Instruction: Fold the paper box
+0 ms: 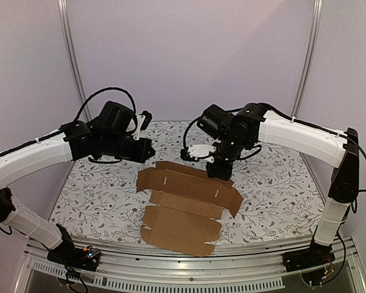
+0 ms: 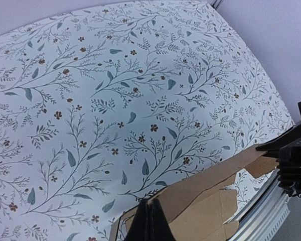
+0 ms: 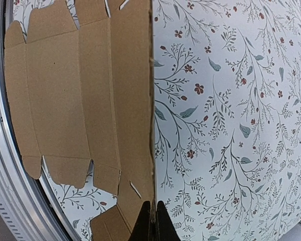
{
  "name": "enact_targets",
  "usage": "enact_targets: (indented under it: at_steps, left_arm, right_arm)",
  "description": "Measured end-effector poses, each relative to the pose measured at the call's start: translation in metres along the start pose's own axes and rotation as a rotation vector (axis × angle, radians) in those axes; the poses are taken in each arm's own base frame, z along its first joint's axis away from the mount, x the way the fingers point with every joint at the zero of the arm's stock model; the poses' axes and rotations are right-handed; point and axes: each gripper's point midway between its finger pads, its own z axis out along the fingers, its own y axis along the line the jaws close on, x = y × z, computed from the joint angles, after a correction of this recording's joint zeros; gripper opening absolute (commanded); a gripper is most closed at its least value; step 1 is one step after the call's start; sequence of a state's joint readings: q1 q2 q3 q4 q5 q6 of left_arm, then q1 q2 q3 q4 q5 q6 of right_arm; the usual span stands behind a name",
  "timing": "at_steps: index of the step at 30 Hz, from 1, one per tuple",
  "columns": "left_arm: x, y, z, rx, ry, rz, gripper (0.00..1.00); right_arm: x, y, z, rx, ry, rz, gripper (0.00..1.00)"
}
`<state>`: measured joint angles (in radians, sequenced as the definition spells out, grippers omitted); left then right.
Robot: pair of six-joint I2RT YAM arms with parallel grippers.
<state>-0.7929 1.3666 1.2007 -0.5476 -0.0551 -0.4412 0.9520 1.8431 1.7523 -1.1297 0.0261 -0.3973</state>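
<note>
The paper box (image 1: 183,204) is a flat brown die-cut cardboard sheet lying in the middle of the table, with its far flap lifted. My right gripper (image 1: 219,172) is shut on that flap's far edge near its right end. In the right wrist view the jaws (image 3: 153,206) pinch the thin edge, and the sheet (image 3: 65,90) spreads to the left. My left gripper (image 1: 152,151) is at the flap's left end. In the left wrist view its fingers (image 2: 150,211) are shut, with the corner of the cardboard (image 2: 226,181) meeting their tips. The right gripper's black body (image 2: 296,160) shows at the far right.
A floral cloth (image 1: 91,195) covers the table. A metal rail (image 1: 189,256) runs along the near edge just below the sheet's nearest flaps and also shows as the rail (image 3: 5,191) in the right wrist view. Pale walls close in behind and at both sides.
</note>
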Motion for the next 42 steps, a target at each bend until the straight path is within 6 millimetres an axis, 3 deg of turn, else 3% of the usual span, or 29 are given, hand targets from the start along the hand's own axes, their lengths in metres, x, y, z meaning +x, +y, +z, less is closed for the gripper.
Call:
enact_targets:
  at_steps: [14,23,42]
  left_arm:
    - [0.019,-0.023,0.009,0.133,0.105,-0.041,0.0]
    - [0.031,-0.029,0.026,0.159,0.158,-0.051,0.0]
    - [0.013,-0.04,0.03,0.199,0.09,-0.129,0.0]
  right_arm:
    - [-0.007,-0.008,-0.006,0.066,-0.022,0.022,0.0]
    - [-0.012,-0.006,-0.006,0.075,-0.036,0.028,0.0]
    - [-0.021,0.003,-0.007,0.041,-0.072,0.044,0.0]
